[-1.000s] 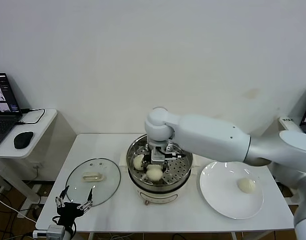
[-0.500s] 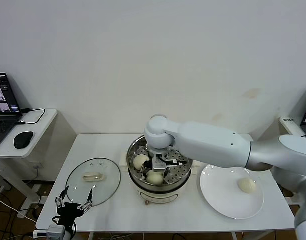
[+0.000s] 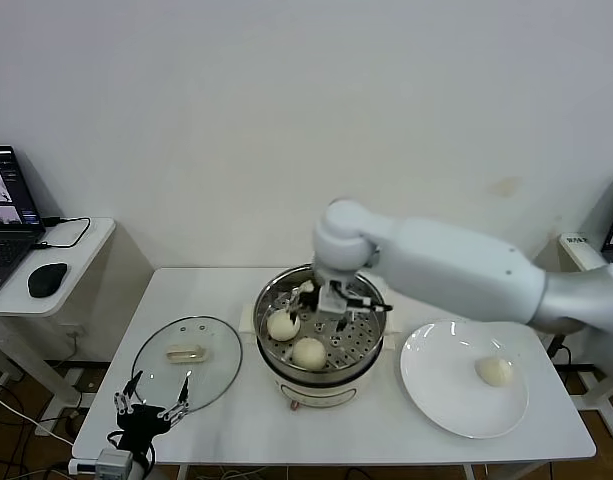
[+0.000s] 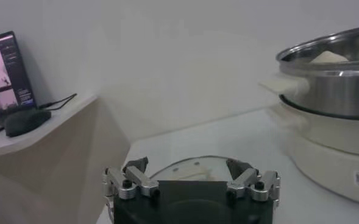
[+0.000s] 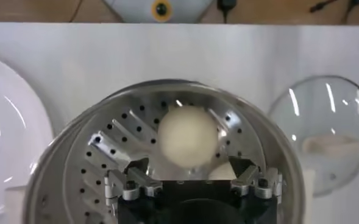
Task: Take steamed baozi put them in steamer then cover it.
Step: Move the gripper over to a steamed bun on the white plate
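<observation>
The steamer (image 3: pixel 364 336) stands mid-table, a shiny perforated basket on a cream pot base. Three baozi lie in it, one at the left (image 3: pixel 283 325), one at the front and one at the back. My right gripper (image 3: pixel 333 303) hovers open just above the basket, a little behind the front one, holding nothing. In the right wrist view the nearer baozi (image 5: pixel 187 137) lies beyond the open right gripper (image 5: pixel 188 165) on the steamer's floor (image 5: pixel 106 152). Another baozi (image 3: pixel 494 371) rests on the white plate (image 3: pixel 441 392). The glass cover (image 3: pixel 208 372) lies flat left of the steamer. My left gripper (image 3: pixel 154 393) waits open near its front edge.
A side table on the left carries a laptop (image 3: pixel 1 215) and a mouse (image 3: pixel 46 280). The plate sits close to the steamer's right side. From the left wrist, the steamer (image 4: pixel 325 85) rises at the right and the cover (image 4: pixel 185 172) lies beyond the left gripper (image 4: pixel 187 164).
My right gripper has opened wider, then lifted and drawn back to the right over the steamer. The left arm has stayed put.
</observation>
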`<state>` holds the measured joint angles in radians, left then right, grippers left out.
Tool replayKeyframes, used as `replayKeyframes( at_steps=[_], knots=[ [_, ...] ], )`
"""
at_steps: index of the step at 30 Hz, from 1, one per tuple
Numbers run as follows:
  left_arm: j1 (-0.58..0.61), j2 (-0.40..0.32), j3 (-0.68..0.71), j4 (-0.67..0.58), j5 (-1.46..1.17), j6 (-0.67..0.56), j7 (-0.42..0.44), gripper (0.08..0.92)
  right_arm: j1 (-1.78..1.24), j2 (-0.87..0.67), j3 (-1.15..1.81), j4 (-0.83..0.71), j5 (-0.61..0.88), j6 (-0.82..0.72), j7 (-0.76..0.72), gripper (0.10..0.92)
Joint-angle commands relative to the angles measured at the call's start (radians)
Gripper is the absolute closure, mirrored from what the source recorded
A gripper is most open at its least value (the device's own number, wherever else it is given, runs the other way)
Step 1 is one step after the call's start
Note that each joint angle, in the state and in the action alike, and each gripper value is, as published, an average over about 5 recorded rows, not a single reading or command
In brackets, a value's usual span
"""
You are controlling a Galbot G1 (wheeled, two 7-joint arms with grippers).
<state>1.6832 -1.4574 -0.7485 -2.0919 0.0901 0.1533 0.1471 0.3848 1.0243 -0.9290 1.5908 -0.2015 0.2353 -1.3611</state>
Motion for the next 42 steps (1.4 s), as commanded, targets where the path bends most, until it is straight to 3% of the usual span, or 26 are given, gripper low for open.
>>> replayKeyframes(
  at_steps=[1,7,15,23,32,42],
  knots=[
    [0.007,0.006,0.005,-0.015,-0.002,0.005,0.009,0.177,0.087,-0.242,0.087,0.019,0.281,-0.511,0.021,0.203],
    [0.023,0.017,0.013,-0.034,-0.002,0.009,0.016,0.177,0.011,-0.412,0.168,0.011,0.317,-0.671,0.003,0.202],
    [0.034,0.018,0.021,-0.044,-0.001,0.015,0.02,0.177,-0.218,-0.552,0.357,-0.035,0.128,-0.562,-0.018,0.202],
    [0.039,0.016,0.029,-0.045,-0.001,0.02,0.019,0.177,-0.438,-0.566,0.428,-0.109,-0.057,-0.455,-0.013,0.203],
    [0.037,0.02,0.019,-0.025,0.0,0.024,0.022,0.177,-0.656,-0.516,0.551,-0.157,-0.208,-0.441,0.015,0.203],
    [0.039,0.021,0.02,-0.016,0.01,0.031,0.026,0.177,-0.774,-0.489,0.602,-0.187,-0.247,-0.436,0.042,0.203]
  ],
)
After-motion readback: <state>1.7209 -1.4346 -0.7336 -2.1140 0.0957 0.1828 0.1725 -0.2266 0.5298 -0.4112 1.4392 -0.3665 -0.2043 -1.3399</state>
